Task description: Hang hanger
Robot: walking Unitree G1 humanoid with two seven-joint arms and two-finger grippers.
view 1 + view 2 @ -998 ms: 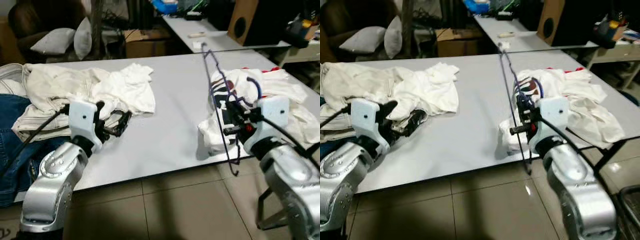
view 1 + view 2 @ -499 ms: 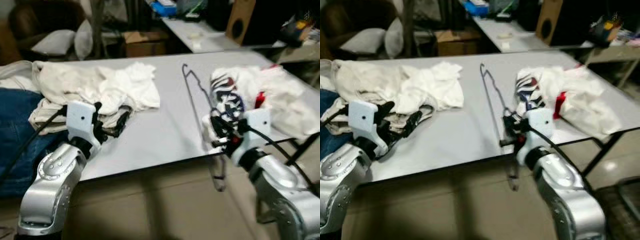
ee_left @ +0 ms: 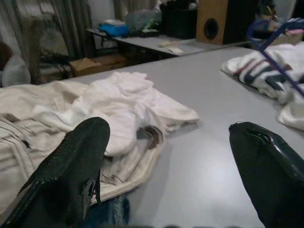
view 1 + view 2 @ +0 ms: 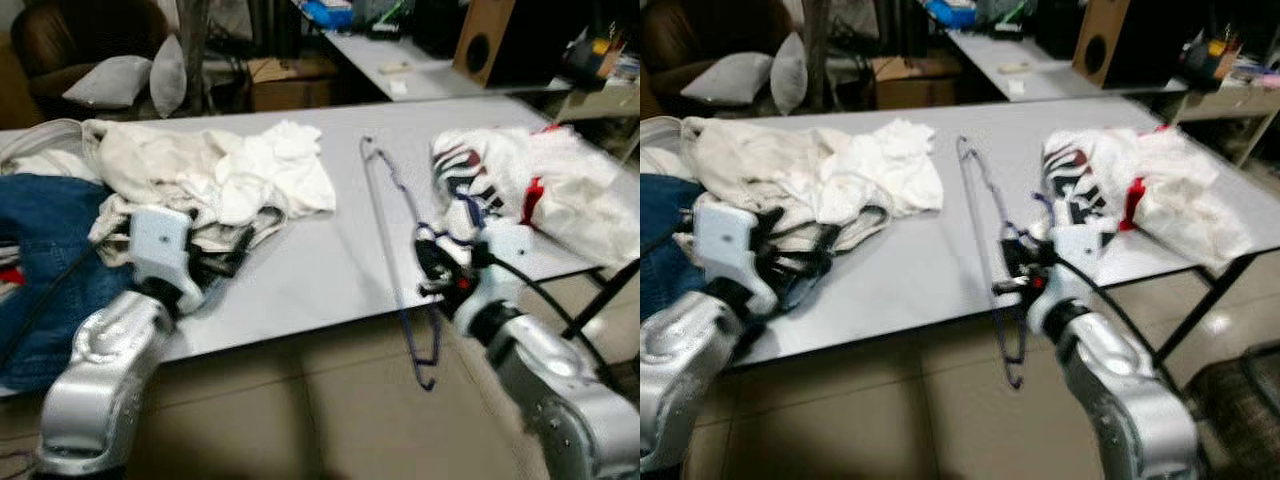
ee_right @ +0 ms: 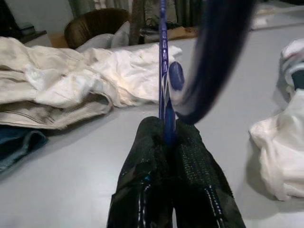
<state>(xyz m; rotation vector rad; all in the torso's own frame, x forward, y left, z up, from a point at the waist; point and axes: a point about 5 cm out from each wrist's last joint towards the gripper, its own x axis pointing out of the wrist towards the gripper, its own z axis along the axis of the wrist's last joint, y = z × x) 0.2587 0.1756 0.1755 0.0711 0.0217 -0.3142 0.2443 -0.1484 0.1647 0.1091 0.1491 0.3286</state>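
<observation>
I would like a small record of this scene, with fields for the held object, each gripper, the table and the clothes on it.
held object: thin blue wire hanger, upright, its lower end below the table edge
right gripper: shut on the hanger
left gripper: open, over the table's near-left part
table: grey tabletop
clothes: cream and white pile left; blue jeans far left; white striped garment right

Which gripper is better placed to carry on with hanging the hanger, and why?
The right gripper: it is already shut on the blue hanger, held over the table's front edge. The left gripper is open by the white clothes.
</observation>
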